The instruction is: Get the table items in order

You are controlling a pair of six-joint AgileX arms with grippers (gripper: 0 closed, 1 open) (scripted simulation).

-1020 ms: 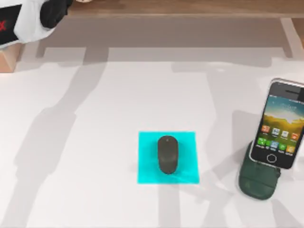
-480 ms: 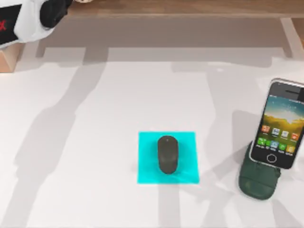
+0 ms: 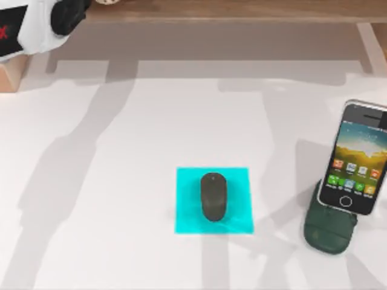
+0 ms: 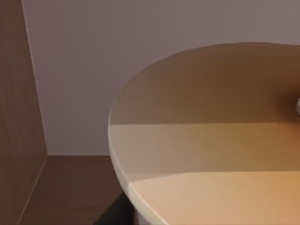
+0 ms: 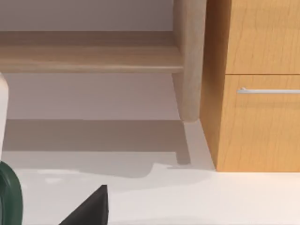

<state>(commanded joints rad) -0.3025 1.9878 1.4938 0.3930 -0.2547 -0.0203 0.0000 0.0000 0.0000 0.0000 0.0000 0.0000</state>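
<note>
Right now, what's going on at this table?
The left arm is up at the top view's far left corner, by the wooden shelf. The left wrist view looks close onto an orange-tan cup with wood around it, so the cup seems to be at the shelf. The mouse lies on the cyan pad mid-table. The phone leans in its green stand at the right edge of the table. Nothing else is being handled.

Smartphone and left arm cropped at edges
</note>
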